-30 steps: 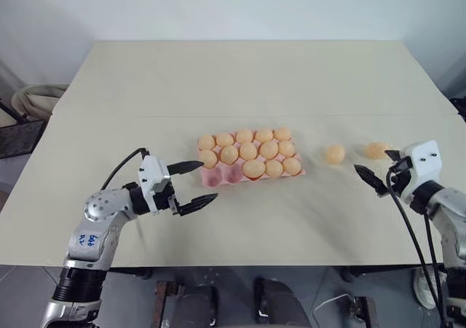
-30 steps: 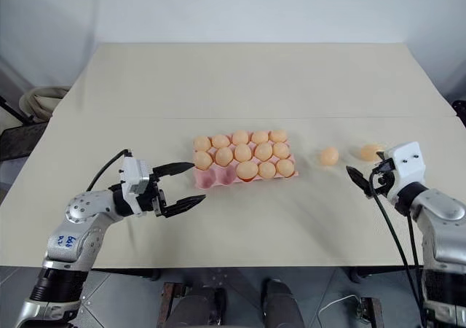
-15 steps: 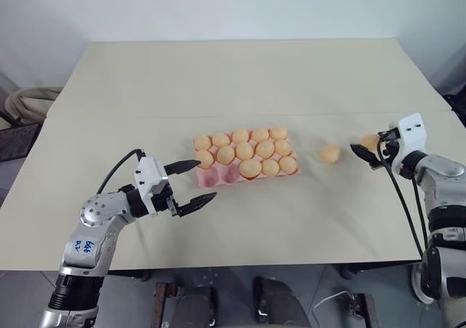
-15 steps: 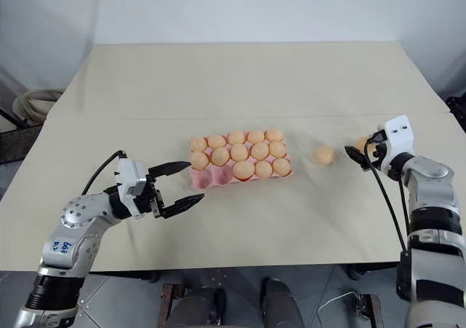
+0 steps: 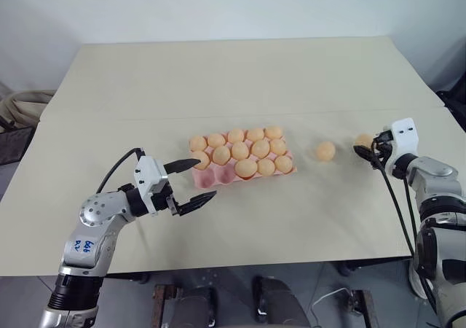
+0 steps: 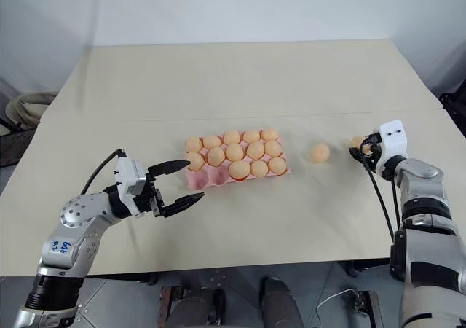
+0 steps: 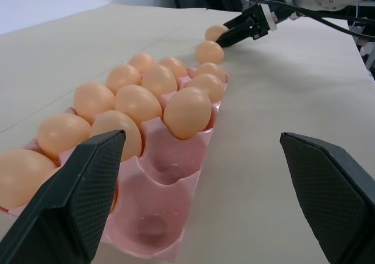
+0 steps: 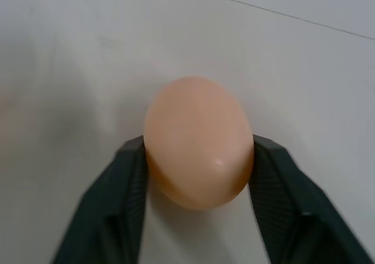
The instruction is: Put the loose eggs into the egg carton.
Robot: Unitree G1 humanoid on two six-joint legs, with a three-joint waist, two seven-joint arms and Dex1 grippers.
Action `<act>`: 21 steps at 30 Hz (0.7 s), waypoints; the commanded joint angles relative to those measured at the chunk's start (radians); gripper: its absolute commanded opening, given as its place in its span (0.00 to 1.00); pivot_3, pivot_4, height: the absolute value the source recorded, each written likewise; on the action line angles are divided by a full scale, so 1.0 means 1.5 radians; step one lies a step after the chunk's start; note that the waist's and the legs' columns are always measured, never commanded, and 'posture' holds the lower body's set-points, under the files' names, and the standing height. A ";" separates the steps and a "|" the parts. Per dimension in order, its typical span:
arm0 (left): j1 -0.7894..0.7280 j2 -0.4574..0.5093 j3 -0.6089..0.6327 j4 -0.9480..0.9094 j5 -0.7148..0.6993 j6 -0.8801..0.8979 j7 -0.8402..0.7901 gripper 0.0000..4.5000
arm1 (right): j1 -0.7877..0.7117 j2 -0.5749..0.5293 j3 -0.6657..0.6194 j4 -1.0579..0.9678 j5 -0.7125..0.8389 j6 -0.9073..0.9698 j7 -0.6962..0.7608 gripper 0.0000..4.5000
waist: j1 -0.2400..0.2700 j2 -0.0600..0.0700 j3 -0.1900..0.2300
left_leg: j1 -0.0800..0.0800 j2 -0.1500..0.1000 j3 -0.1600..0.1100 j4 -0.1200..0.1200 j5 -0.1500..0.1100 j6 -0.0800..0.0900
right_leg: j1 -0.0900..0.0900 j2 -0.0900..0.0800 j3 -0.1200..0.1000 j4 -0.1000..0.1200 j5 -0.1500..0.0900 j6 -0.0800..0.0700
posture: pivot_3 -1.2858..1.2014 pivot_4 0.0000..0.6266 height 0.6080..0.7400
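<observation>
While the left gripper (image 5: 191, 181) hangs well above the table (image 5: 218, 80) with its jaws spread wide and nothing between them, it points toward the near left corner of the carton (image 5: 218, 178), close to it but not touching. That pink carton lies at the middle of the table, and thirteen eggs sit in its cups. The two cups at its near left end stand bare, as the left wrist view shows, with the pink moulding visible at their bottoms. To the right of the carton, apart from it, one loose egg (image 5: 325, 150) rests alone on the table. Farther right, near the table's right edge, a second loose egg (image 8: 198, 141) sits between the fingers (image 8: 114, 208) of the right gripper (image 5: 362, 149). In the right wrist view both black fingers press against the sides of this egg, so the grip is clenched on it. The egg appears to be down at the table surface; whether it still rests on it I cannot tell.
</observation>
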 commanded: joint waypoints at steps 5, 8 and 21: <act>0.005 0.010 0.023 -0.030 -0.009 -0.004 0.004 1.00 | 0.028 0.003 -0.032 -0.073 0.045 -0.053 0.073 0.33 | 0.001 0.000 0.000 | 0.000 0.000 0.000 0.000 0.000 0.000 | 0.000 0.000 0.000 0.000 0.000 0.000 | 0.52 0.24 1.00; 0.025 0.020 0.046 -0.034 -0.014 -0.002 0.009 1.00 | 0.054 0.020 -0.036 -0.210 0.097 -0.012 0.137 0.33 | -0.002 0.000 0.000 | 0.000 0.000 0.000 0.000 0.000 0.000 | 0.000 0.000 0.000 0.000 0.000 0.000 | 0.52 0.24 1.00; 0.128 0.050 0.143 -0.033 -0.026 -0.016 0.012 1.00 | 0.144 0.205 0.204 -0.872 0.218 0.441 0.091 0.33 | 0.003 0.000 0.000 | -0.001 0.002 -0.001 0.000 -0.001 -0.001 | -0.002 -0.001 -0.001 0.001 0.000 -0.001 | 0.52 0.24 1.00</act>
